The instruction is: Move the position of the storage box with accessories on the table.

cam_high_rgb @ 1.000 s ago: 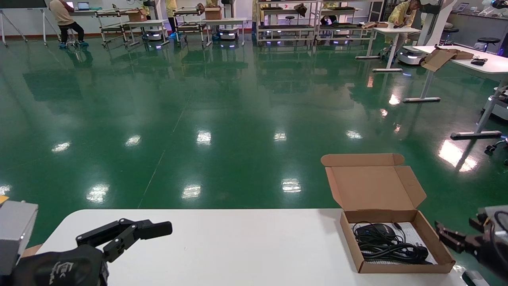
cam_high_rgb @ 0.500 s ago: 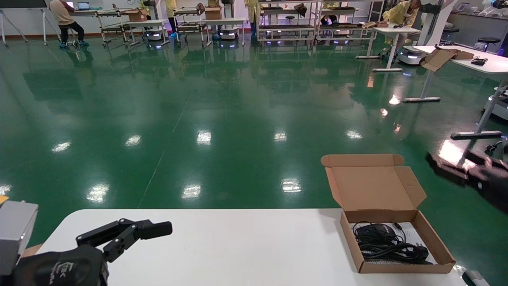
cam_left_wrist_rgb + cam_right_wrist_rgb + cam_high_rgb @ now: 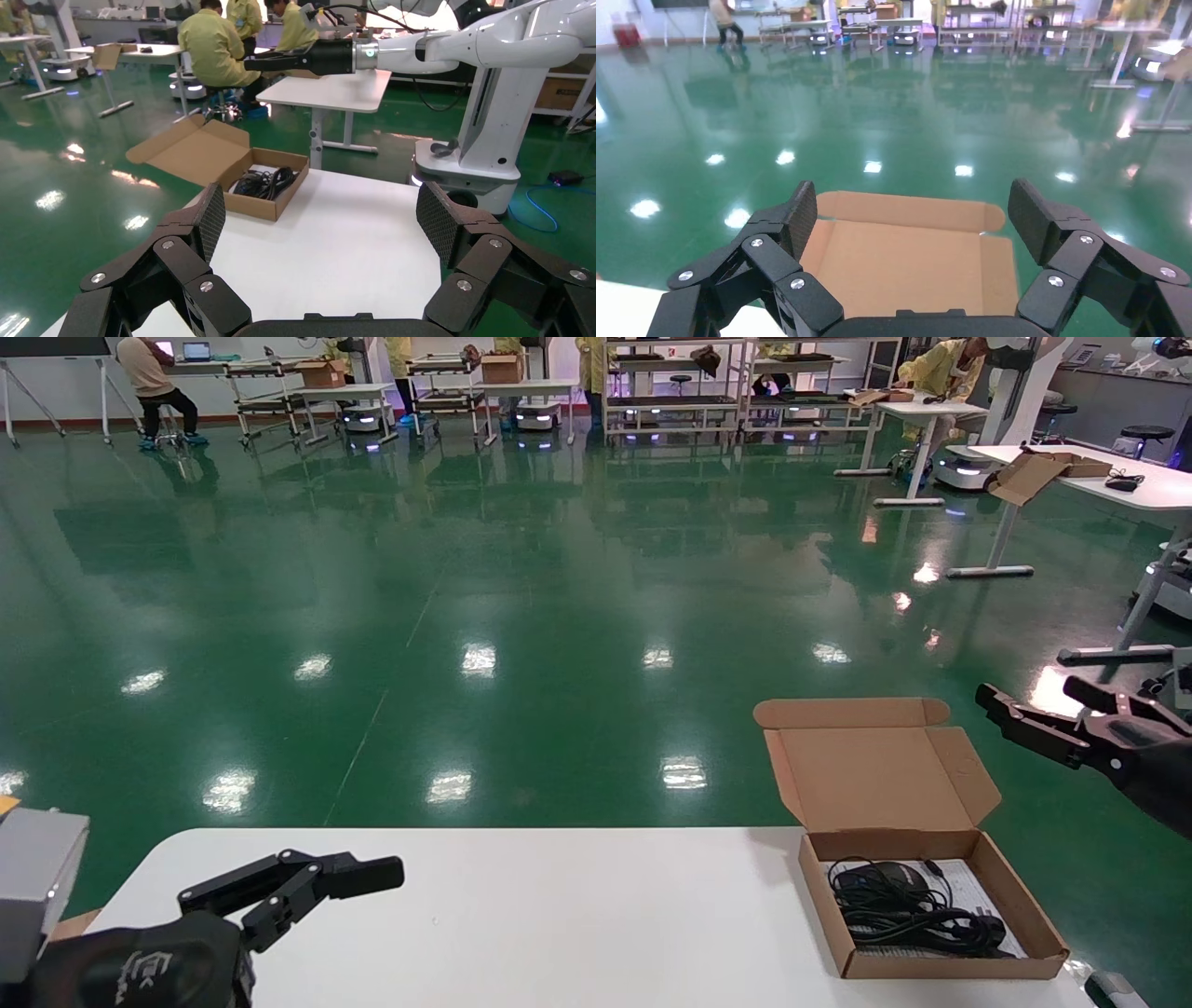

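Note:
The storage box (image 3: 826,907) lies on the table (image 3: 577,924) near its right end, with its lid (image 3: 875,775) standing open past the far edge. Inside lie the accessories (image 3: 908,907): a black mouse and a coiled cable on a white sheet. My right gripper (image 3: 1029,696) hangs open in the air, right of the lid and off the table. In the right wrist view its fingers (image 3: 800,217) frame the lid's inner face (image 3: 905,267) without touching it. My left gripper (image 3: 307,882) rests open and empty over the table's left end. From its wrist view the box (image 3: 277,203) is far ahead.
Green floor drops away beyond the table's far and right edges. A grey block (image 3: 37,887) sits at the left edge. Another white table (image 3: 1117,477) with a box stands far right. People, racks and desks are far behind.
My right gripper has risen from beside the box's right wall to the height of the open lid, still open. The box and my left arm have not moved.

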Available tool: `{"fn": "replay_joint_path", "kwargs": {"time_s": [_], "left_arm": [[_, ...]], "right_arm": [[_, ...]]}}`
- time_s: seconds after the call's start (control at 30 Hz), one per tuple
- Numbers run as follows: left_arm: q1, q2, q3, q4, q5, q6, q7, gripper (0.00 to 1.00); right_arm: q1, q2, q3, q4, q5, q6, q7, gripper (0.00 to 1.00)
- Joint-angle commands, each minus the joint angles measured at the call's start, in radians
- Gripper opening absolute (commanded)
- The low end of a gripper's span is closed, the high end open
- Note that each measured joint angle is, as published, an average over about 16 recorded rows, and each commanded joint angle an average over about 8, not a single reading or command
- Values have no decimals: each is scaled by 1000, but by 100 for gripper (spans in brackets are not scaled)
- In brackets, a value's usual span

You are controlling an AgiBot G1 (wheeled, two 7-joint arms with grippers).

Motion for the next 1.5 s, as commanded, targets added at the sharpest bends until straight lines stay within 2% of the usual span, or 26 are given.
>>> {"fn": "replay_joint_path", "kwargs": {"time_s": [0.03, 1.5], "left_arm": [[0, 0, 0, 0, 0, 0, 0, 100], [0, 0, 0, 0, 0, 0, 0, 100]], "right_arm": [[-4, 0, 4, 7, -3, 0, 1, 100], [-344, 180, 389, 863, -304, -439, 368, 100]]}}
